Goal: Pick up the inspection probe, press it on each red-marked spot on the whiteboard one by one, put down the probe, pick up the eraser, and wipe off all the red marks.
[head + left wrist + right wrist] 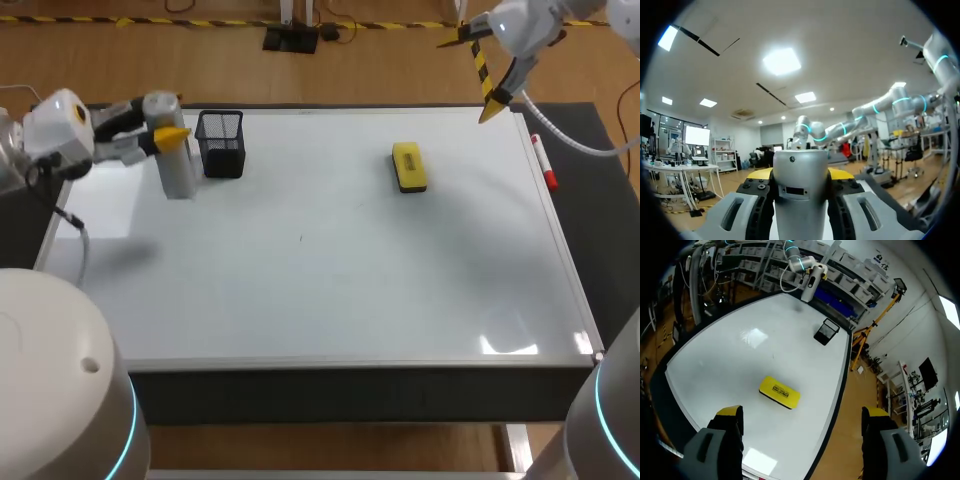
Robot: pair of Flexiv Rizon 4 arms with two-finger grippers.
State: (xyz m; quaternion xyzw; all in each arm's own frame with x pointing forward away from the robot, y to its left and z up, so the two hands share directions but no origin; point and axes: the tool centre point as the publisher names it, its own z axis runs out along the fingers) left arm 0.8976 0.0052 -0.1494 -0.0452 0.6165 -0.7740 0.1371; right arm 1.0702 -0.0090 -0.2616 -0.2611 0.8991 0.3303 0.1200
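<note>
Now, left arm [60, 130] raised over whiteboard [300, 300] edge, jaws seemingly clamping upright probe [178, 170], right arm [520, 30] raised, jaws wide, empty.

One each: probe [179, 172], eraser [409, 166], cup [221, 144], marker [543, 160]

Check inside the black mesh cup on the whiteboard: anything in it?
Nothing stands in the black mesh cup; seen from above, it looks empty. The mesh walls darken its floor, so something small lying flat there cannot be ruled out.
</note>
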